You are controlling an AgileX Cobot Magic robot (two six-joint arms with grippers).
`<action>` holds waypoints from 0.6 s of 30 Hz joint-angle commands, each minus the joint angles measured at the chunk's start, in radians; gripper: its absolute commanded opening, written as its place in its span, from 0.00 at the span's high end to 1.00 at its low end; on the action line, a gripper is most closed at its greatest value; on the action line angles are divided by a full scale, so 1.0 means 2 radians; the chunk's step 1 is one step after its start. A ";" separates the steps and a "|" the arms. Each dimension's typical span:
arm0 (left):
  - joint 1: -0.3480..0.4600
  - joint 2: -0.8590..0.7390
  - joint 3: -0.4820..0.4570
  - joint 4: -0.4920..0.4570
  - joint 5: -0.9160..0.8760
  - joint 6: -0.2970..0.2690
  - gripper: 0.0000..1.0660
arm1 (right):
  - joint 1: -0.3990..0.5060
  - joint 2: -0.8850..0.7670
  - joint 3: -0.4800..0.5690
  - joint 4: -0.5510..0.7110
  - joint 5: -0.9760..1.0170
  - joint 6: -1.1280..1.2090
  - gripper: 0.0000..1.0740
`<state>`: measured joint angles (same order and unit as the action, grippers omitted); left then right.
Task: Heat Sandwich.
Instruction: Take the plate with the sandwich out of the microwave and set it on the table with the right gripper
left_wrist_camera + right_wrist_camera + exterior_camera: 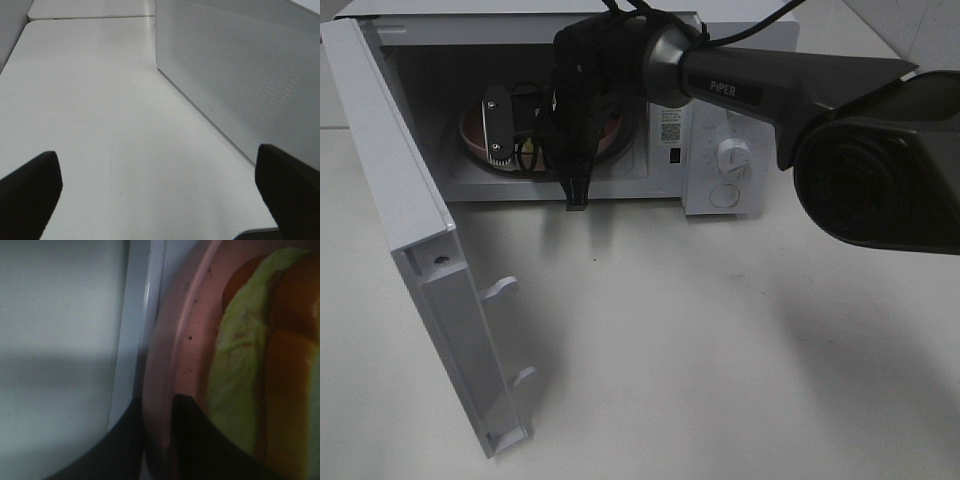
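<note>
- Right gripper (157,440) pinches the pink plate's (192,340) rim inside the microwave (720,160); left gripper (160,195) is spread, idle.
- Sandwich (260,370) seemingly inside already; door (420,260) unclosed, heating unstarted.

One microwave (720,150), one pink plate (165,390), one sandwich (250,370) and two grippers are being counted.

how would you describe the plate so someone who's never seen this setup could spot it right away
Find the white microwave at the back of the table, its door swung open. Inside the cavity, partly hidden by the right end effector gripping its rim, sits the round pink plate. It is the only pink thing there, and it carries the sandwich with pale green lettuce.
</note>
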<state>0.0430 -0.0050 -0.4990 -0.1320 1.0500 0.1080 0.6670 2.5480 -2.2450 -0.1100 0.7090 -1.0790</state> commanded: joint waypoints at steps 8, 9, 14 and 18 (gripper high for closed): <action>0.002 -0.010 0.003 0.000 -0.006 -0.003 0.03 | -0.002 -0.011 0.013 0.008 0.050 -0.026 1.00; 0.002 -0.010 0.003 0.000 -0.006 -0.003 0.03 | -0.002 -0.015 0.020 0.008 0.047 -0.035 1.00; 0.002 -0.010 0.003 0.000 -0.006 -0.003 0.03 | -0.002 -0.046 0.071 0.008 0.017 -0.067 1.00; 0.002 -0.010 0.003 0.000 -0.006 -0.003 0.03 | -0.002 -0.072 0.110 0.009 -0.014 -0.087 1.00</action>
<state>0.0430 -0.0050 -0.4990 -0.1320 1.0500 0.1080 0.6640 2.4120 -2.0410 -0.1140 0.6550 -1.2430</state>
